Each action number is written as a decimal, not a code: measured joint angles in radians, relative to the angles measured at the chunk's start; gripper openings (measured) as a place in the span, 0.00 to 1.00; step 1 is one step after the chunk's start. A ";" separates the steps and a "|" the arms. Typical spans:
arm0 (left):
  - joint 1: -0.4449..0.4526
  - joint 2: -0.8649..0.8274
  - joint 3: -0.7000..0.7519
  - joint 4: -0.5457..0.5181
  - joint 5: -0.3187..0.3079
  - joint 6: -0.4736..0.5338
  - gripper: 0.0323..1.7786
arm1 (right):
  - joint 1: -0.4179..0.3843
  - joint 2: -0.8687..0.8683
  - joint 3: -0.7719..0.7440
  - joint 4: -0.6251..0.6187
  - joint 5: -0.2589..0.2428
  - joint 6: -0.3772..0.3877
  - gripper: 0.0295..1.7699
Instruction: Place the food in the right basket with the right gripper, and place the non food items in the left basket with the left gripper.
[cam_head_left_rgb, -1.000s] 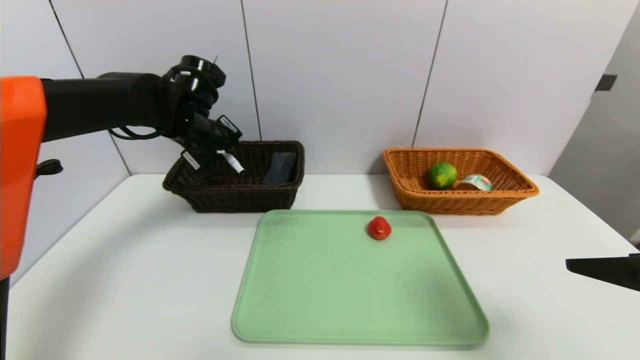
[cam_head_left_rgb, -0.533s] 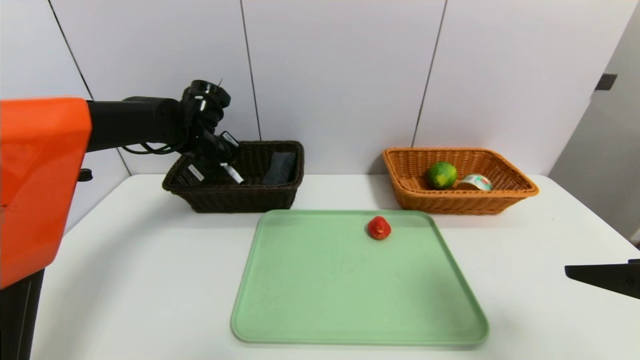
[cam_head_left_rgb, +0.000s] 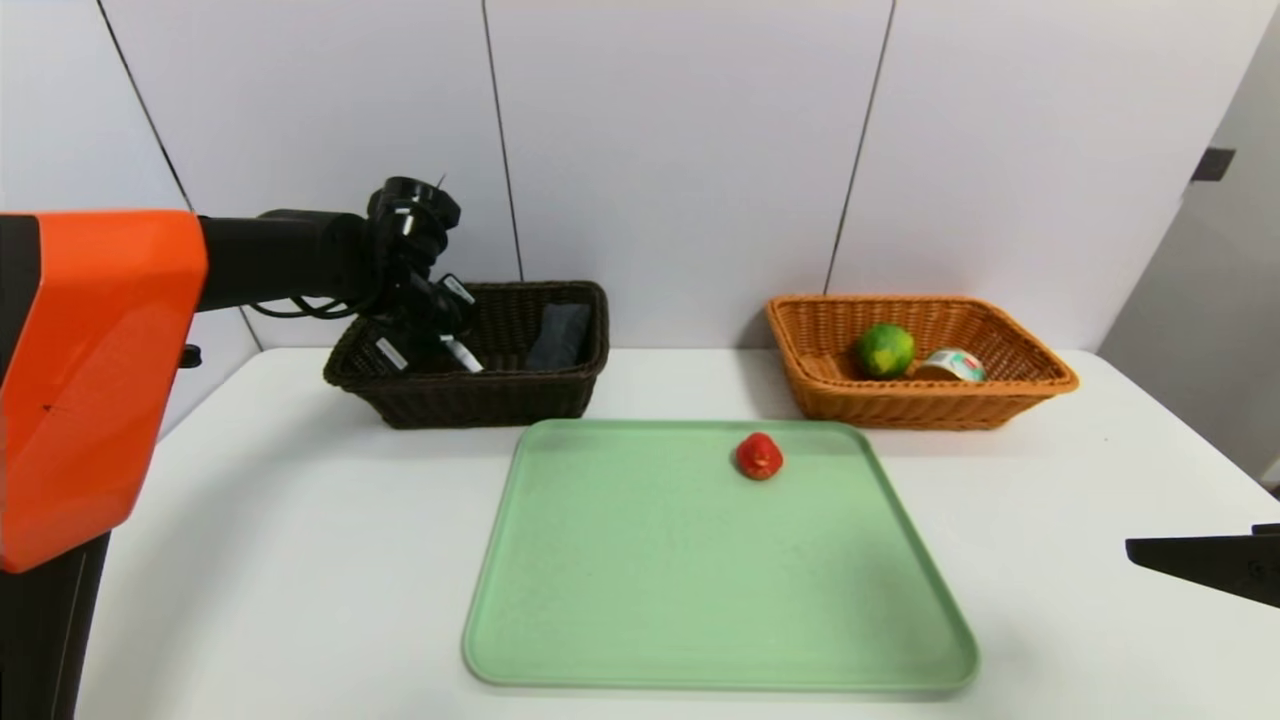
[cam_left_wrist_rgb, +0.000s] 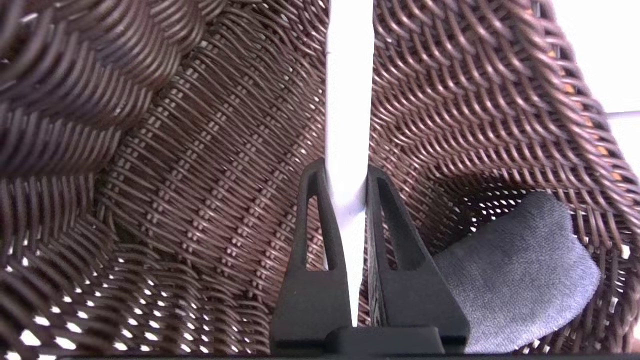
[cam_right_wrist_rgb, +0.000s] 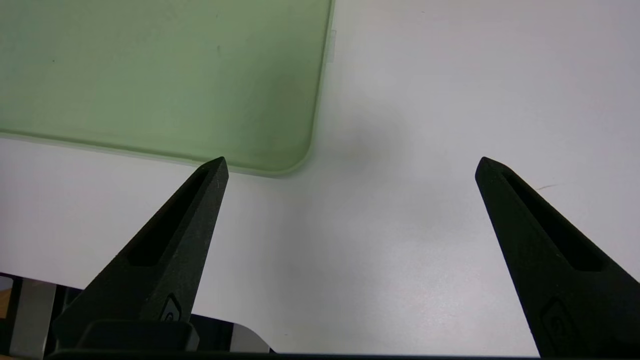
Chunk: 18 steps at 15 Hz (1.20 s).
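Across the white surface (cam_head_left_rgb: 300, 520) you have a green tray (cam_head_left_rgb: 700, 600) in the middle, the dark brown basket (cam_head_left_rgb: 470, 395) at the far left and the orange basket (cam_head_left_rgb: 920, 400) at the far right. Your left gripper (cam_left_wrist_rgb: 347, 172) hangs inside the dark basket, fingers clenched on the white marker pen (cam_left_wrist_rgb: 348, 100), beside the grey towel (cam_left_wrist_rgb: 520, 280). Your right gripper (cam_right_wrist_rgb: 350, 165) hovers by the tray's near corner, fingers spread wide and holding nothing. Green fruit (cam_head_left_rgb: 884, 350) and tin can (cam_head_left_rgb: 950, 365) lie in the orange basket; the small red object (cam_head_left_rgb: 759, 456) sits on the tray.
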 joint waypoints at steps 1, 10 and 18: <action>-0.001 0.001 0.000 0.000 0.000 0.004 0.12 | 0.000 0.000 0.002 0.000 0.000 0.000 0.96; 0.000 -0.008 0.000 -0.016 0.000 0.017 0.69 | 0.007 0.000 0.020 -0.001 0.000 0.000 0.97; -0.148 -0.247 0.000 -0.166 0.054 0.333 0.86 | 0.007 0.000 0.022 -0.001 0.001 0.000 0.97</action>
